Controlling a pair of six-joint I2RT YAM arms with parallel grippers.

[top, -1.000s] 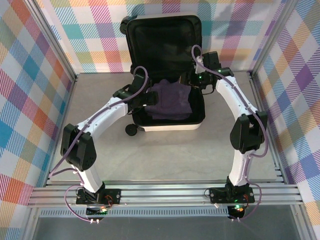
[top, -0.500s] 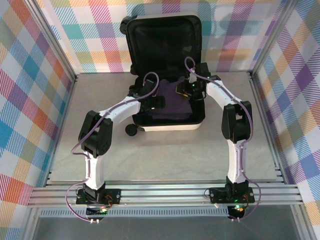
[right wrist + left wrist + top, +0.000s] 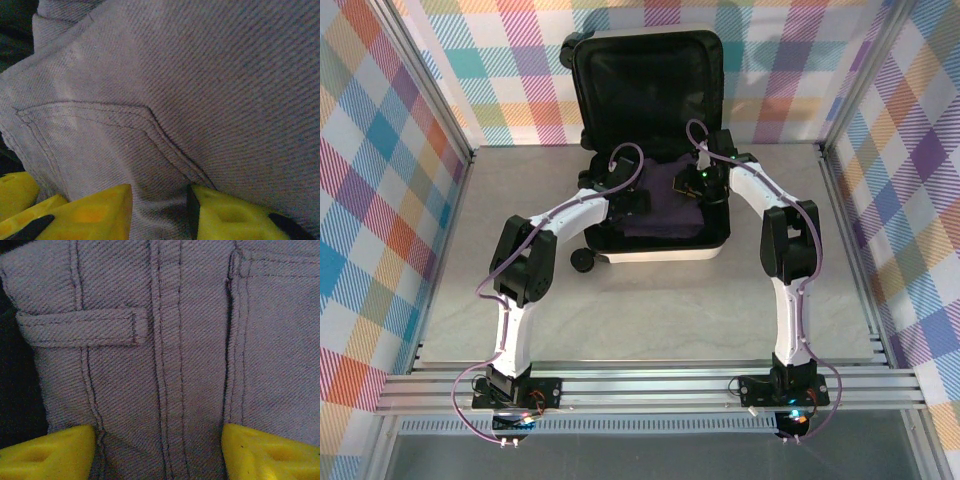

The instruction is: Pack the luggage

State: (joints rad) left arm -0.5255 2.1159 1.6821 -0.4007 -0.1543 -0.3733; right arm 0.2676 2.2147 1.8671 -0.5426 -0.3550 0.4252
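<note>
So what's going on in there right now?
Both arms are reaching into the open luggage, whose lid stands up at the back. A purple garment lies in the lower half. The left claw is open just above it, near a belt loop. The right claw is by a pocket seam, its fingers nearer together with cloth between them. I can't tell if it's pinching.
</note>
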